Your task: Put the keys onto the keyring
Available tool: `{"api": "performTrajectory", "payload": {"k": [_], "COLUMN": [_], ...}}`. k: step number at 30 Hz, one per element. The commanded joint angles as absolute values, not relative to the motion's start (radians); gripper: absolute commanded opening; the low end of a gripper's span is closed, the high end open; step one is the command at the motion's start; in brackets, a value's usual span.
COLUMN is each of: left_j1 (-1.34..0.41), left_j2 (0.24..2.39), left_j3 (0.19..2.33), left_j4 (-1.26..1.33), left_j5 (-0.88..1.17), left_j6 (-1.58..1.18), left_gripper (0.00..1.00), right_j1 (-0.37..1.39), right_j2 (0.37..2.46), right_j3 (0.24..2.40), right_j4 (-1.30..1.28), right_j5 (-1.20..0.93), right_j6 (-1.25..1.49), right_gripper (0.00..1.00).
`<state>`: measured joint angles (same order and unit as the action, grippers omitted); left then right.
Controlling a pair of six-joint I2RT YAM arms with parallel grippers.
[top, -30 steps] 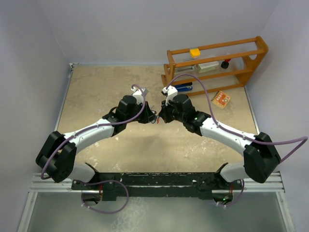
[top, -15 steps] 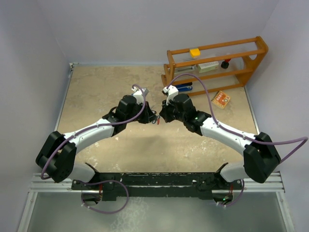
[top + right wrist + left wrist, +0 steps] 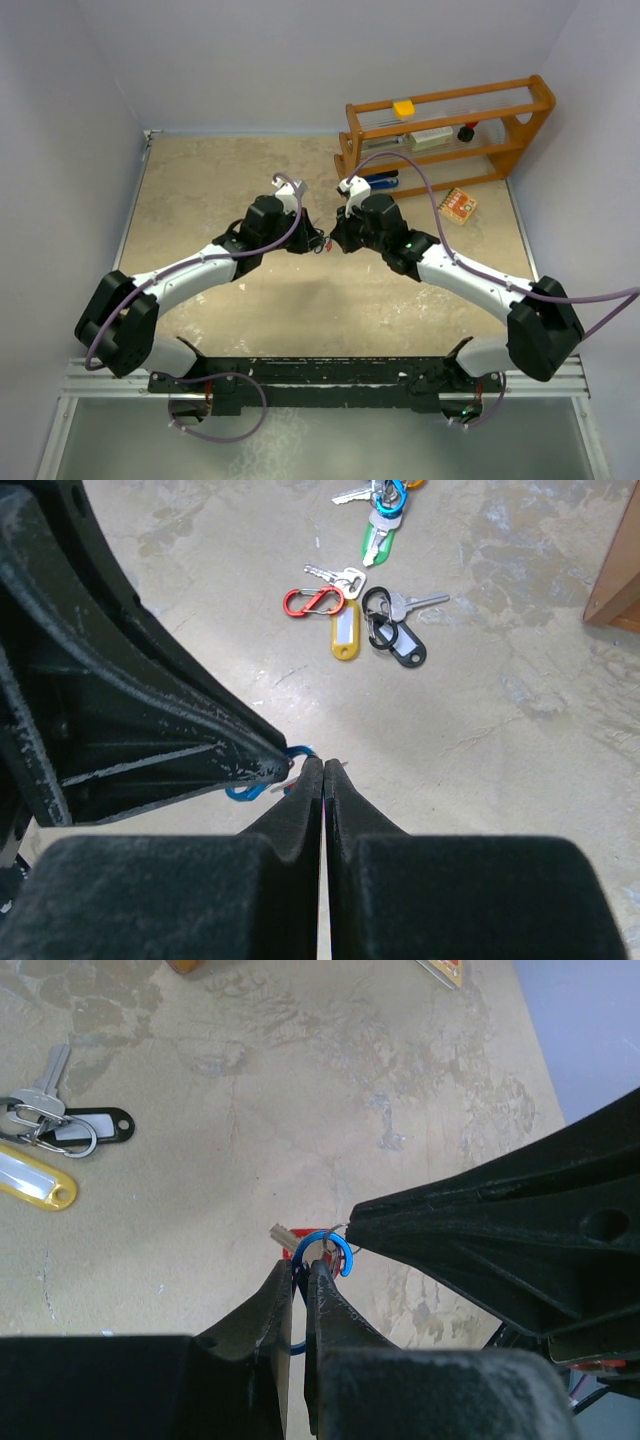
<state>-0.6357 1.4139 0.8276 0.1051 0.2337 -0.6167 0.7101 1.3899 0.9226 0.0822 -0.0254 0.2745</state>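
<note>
Keys (image 3: 348, 580) lie loose on the table (image 3: 200, 200), scattered just off the left end of the wooden rack (image 3: 615, 570). From the right wrist camera we note three of them:
- one with a yellow tag (image 3: 344, 632), next to a red clip (image 3: 313, 602)
- one with a black tag (image 3: 405, 645) on the rack side of the yellow one, with a black clip (image 3: 378, 615) at its head
- one with a green tag (image 3: 378, 535) farther up the view, bunched with other pieces that the frame edge cuts off

Both arms reach inward, and their tips meet above the table out in front of the rack's left end, on the side toward the arm bases.

Left gripper (image 3: 303, 1265): the fingers are drawn nearly together and pinch a blue clip (image 3: 343, 1256). Its open curved end sticks out past the fingertips, and more blue shows in the slit between the fingers. The clip is held off the table.

Right gripper (image 3: 323, 768): the fingers are pressed flat together. Their tip sits right at the exposed curve of the blue clip. We cannot tell whether anything thin is caught between them.

A small pale tab (image 3: 280, 1232) shows just beside the clip, on the side toward the rack. We cannot identify it.

An orange packet (image 3: 458, 205) lies on the table in front of the rack's right half.
</note>
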Motion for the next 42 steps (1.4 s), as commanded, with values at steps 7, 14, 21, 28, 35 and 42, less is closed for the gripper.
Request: {"api": "performTrajectory", "payload": {"k": [7, 14, 21, 28, 35, 42], "left_j1": [-0.631, -0.632, -0.632, -0.632, -0.632, -0.632], "left_j2": [1.440, 1.440, 1.443, 1.440, 1.433, 1.427], "left_j3": [0.893, 0.899, 0.900, 0.901, 0.900, 0.900], "left_j4": [0.116, 0.112, 0.114, 0.110, 0.105, 0.101], "left_j5": [0.201, 0.200, 0.206, 0.211, 0.221, 0.223], "left_j6": [-0.607, -0.607, -0.607, -0.605, -0.600, -0.600], "left_gripper": [0.00, 0.00, 0.00, 0.00, 0.00, 0.01], "right_j1": [0.701, 0.700, 0.701, 0.701, 0.700, 0.700], "right_j2": [1.348, 1.351, 1.356, 1.356, 1.359, 1.359], "right_j3": [0.884, 0.883, 0.885, 0.888, 0.889, 0.890], "right_j4": [0.139, 0.140, 0.138, 0.138, 0.139, 0.136], "right_j5": [-0.071, -0.072, -0.071, -0.063, -0.052, -0.048], "right_j6": [0.240, 0.238, 0.235, 0.236, 0.236, 0.233], "right_gripper": [0.00, 0.00, 0.00, 0.00, 0.00, 0.00]}}
